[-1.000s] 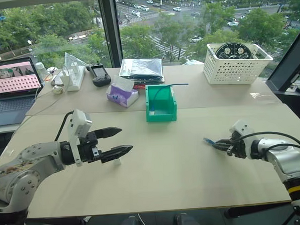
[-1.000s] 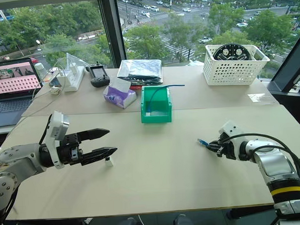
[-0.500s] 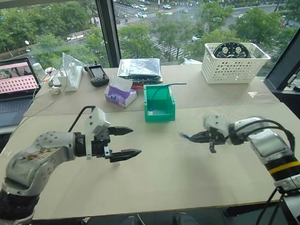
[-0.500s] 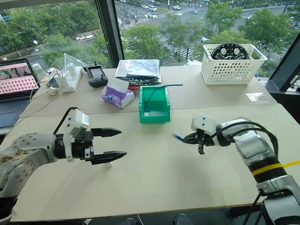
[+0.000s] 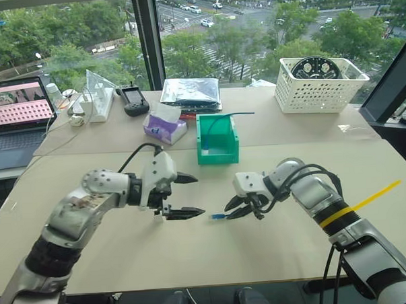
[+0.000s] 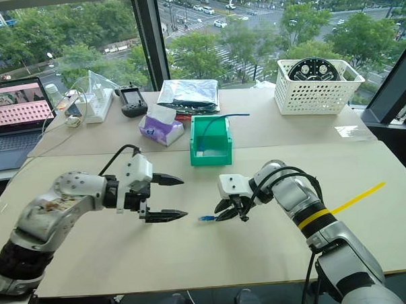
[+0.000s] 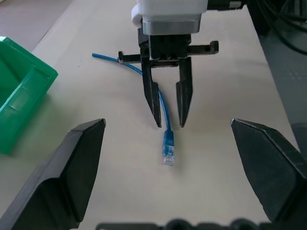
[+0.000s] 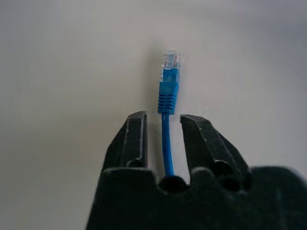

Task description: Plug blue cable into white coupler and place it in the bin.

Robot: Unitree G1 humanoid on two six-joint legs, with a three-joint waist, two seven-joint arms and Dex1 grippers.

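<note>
Two grippers face each other over the middle of the table (image 5: pixel 275 256), nearer its front edge than the back. In the head views the left gripper (image 5: pixel 199 194) has its jaws spread wide, with nothing between them. The right gripper (image 5: pixel 236 208) points toward it, and the blue cable (image 5: pixel 217 217) lies on the tabletop with its plug just beyond the right fingertips. The bin (image 5: pixel 217 139) sits behind them toward the back of the table, another blue cord (image 5: pixel 223 117) hanging out of it. A white basket (image 5: pixel 319 86) stands at the back right corner.

In the left wrist view the right jaws stand slightly apart. The cable runs along the table between them and curves away behind, while the plug rests flat just ahead of the tips.

In the right wrist view the cord passes between the fingers (image 8: pixel 132 139) with a gap on each side, so it looks loose rather than pinched.

The cable seems light and limp, so it would likely sag or swing if held far back. The stiff blue boot just behind the clear plug looks the best place to hold it, as the clear tip and its latch seem fragile. The table around both grippers is bare except for the cable and a small white coupler by the left one, with plenty of room to work, and the bin's low front wall faces them
</note>
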